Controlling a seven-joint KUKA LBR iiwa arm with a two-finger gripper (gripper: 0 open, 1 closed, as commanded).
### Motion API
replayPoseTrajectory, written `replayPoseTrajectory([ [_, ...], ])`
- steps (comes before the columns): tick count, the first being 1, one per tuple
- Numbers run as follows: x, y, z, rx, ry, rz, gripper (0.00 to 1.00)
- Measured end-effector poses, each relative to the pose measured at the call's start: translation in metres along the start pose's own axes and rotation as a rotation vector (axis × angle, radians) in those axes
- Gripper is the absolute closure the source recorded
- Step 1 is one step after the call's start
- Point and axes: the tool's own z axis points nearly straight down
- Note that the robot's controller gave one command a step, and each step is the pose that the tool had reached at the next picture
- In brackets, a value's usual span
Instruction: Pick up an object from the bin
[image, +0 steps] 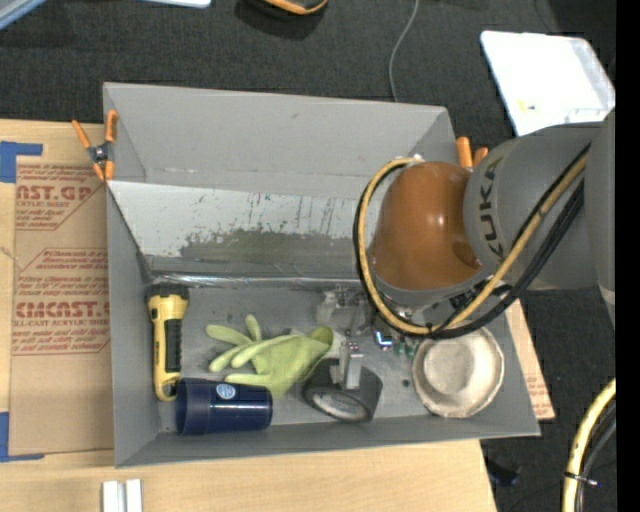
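Dark grey rounded object (338, 402) lies near the front edge of the grey metal bin (130, 330), between a green fabric glove (275, 355) and a white round bowl (460, 372), with the gripper (352, 368) directly over it, its opening state indeterminable.

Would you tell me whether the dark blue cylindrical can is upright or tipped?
Tipped: the dark blue cylindrical can lies lengthwise, its long curved side facing up.

1. The torch (167, 342) is lying along the left wall of the bin (250, 140); the canister (223, 406) is lying in front of it.
2. The glove (270, 355) is lying mid-floor, just behind the canister.
3. The gripper (350, 362) is hanging right of the glove, above a rounded gadget (340, 402); the bowl (458, 373) is sitting farther right.
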Motion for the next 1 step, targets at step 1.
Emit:
replayPoseTrajectory([
  [1, -0.0018, 0.0000, -0.0042, 0.000, -0.007, 0.000, 0.00],
])
